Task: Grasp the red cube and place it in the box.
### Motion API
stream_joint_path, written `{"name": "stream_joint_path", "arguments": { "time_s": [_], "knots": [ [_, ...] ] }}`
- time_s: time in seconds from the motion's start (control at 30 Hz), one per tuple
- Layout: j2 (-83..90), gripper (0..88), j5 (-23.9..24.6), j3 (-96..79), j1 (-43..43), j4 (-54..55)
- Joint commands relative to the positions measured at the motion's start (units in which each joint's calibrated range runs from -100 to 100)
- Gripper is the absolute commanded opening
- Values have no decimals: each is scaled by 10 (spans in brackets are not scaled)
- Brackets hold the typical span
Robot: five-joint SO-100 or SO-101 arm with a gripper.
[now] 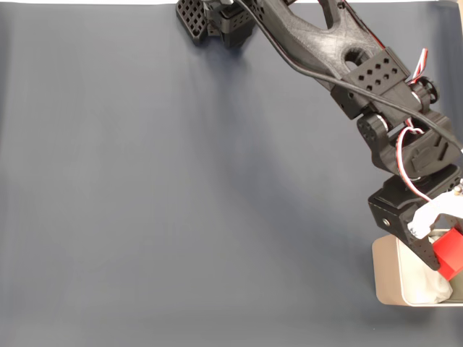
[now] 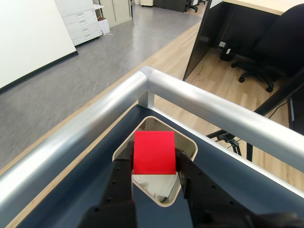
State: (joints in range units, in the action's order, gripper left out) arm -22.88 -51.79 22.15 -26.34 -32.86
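Black plastic jaws fill the bottom of the wrist view, one on each side of the red cube (image 2: 153, 152), and they are clamped on it: the gripper (image 2: 154, 167) presses against the cube's left and right faces. The cube is held in the air directly above the box (image 2: 190, 148), a beige container with rounded corners and thin walls. Beneath the cube, crumpled white lining (image 2: 156, 184) shows inside the box. The box sits on the dark blue counter (image 2: 228, 166), close to a corner of it.

Just beyond the box, a silver metal rail (image 2: 209, 107) runs along the counter's edges and bends at a corner post. Farther off lie a grey carpeted floor and a strip of light wooden floor (image 2: 213, 76). A black office chair (image 2: 266, 52) stands at the upper right beside a dark desk panel, and white drawer cabinets (image 2: 85, 21) stand at the upper left.

In the fixed view from above, the arm (image 1: 318, 36) reaches from the top edge down to the lower right. The gripper (image 1: 441, 249) holds the red cube (image 1: 450, 253) over the box (image 1: 387, 275), which lies at the right edge of the counter (image 1: 181, 202) and is partly cut off by the frame. A white part of the gripper shows beside the cube.
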Motion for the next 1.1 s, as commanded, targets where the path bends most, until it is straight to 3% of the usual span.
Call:
{"name": "stream_joint_path", "arguments": {
  "time_s": [0.0,1.07],
  "knots": [
    [1,0,3,38,-6,-2],
    [-34,2,4,49,13,6]
  ]
}}
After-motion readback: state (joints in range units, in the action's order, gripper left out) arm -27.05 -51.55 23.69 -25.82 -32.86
